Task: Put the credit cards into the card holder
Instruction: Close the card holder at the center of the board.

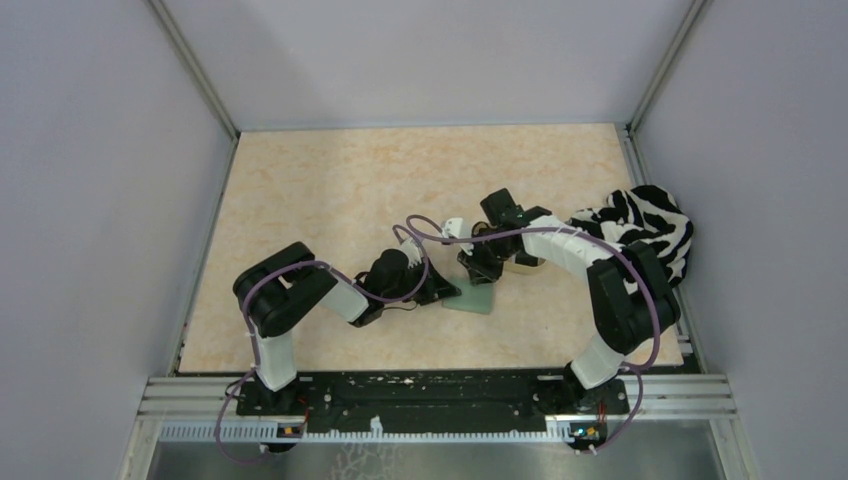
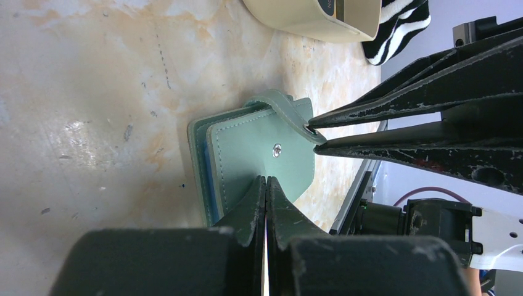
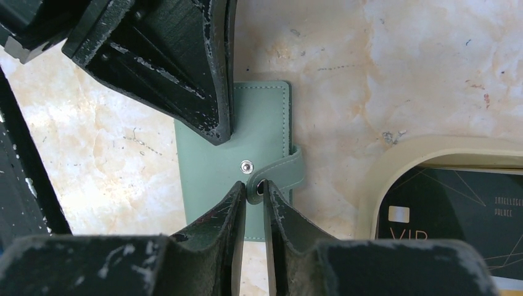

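The card holder (image 1: pixel 472 297) is a pale green wallet lying closed on the table. In the left wrist view my left gripper (image 2: pixel 266 180) is shut, its tips pressed on the wallet's cover (image 2: pixel 247 148). My right gripper (image 3: pixel 254 187) is closed on the end of the wallet's snap strap (image 3: pixel 290 172), which is lifted off its stud (image 3: pixel 247 165). A black credit card (image 3: pixel 450 203) lies in the tan tray (image 3: pixel 376 179) to the right of the wallet, with a strip of yellow-gold card (image 3: pixel 509 285) showing below it.
A zebra-striped cloth (image 1: pixel 645 225) lies at the right edge of the table by the right arm. The tan tray (image 1: pixel 522 264) sits just behind the wallet, partly under the right arm. Walls close in the table on three sides.
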